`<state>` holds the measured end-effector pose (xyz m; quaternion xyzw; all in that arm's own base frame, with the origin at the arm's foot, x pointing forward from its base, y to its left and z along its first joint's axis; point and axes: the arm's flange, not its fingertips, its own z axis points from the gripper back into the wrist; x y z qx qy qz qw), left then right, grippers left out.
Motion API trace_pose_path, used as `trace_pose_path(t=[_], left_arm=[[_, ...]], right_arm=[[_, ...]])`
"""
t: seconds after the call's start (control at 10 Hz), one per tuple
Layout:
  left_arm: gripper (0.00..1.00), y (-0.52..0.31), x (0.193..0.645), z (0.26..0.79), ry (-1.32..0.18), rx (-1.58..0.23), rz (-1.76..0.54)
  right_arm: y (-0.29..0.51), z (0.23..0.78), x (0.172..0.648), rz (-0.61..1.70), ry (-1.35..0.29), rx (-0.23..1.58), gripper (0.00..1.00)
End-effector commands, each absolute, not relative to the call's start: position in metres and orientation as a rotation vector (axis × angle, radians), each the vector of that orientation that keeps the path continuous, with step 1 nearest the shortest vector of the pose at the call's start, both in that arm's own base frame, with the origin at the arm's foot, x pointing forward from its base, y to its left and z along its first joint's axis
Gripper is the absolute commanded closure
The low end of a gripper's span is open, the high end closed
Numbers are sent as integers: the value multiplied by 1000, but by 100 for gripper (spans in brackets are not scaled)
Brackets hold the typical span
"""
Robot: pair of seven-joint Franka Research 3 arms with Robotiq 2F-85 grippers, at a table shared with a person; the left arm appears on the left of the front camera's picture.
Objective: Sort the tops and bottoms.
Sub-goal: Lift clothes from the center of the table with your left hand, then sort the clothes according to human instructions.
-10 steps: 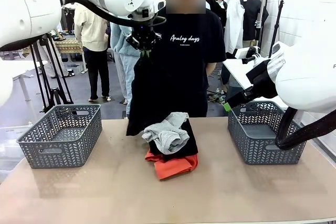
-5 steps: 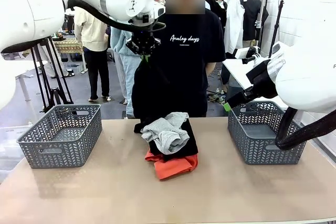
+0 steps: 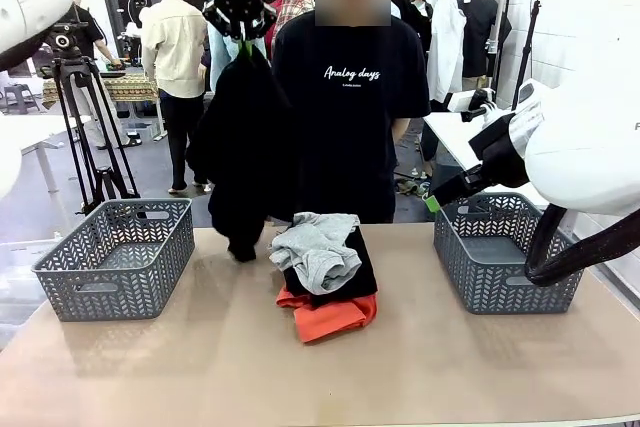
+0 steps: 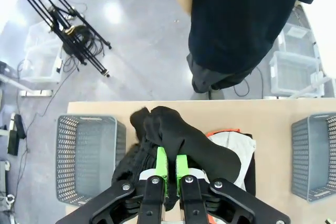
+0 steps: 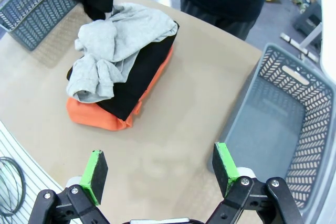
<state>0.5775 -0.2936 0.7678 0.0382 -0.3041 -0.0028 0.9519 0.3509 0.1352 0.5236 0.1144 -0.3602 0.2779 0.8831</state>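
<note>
The left gripper (image 3: 243,42) pinches the black bottoms (image 3: 240,147) high over the table (image 3: 200,367); the right gripper (image 5: 160,163) is spread wide above bare tabletop.

The left gripper's green pads (image 4: 161,162) are pressed together on a bunch of the black cloth, which hangs long and limp. Its lower end is just left of the pile, between the pile and the left basket (image 3: 115,257). In the pile, mid-table, the light grey top (image 3: 318,247) lies crumpled on a folded black garment (image 3: 352,275), with the orange-red top (image 3: 330,317) underneath. The tan table carries 2 grey lattice baskets, 1 at each end, and a person (image 3: 350,97) in a black T-shirt stands at its far edge. The left wrist view looks at a slant over the table, with a tripod (image 4: 68,30) and cables on the grey floor beyond. The right wrist view looks into the right basket (image 5: 294,108).
</note>
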Motion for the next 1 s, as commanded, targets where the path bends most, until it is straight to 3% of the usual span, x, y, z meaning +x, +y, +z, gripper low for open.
trace_pose_path(t=[0.0, 0.9], left_arm=[[100, -314, 586, 783, -641, 37, -61], [100, -299, 574, 773, -631, 63, -22]], right_arm=[[134, 522, 353, 582, -757, 243, 0], [134, 522, 353, 582, -757, 243, 0]])
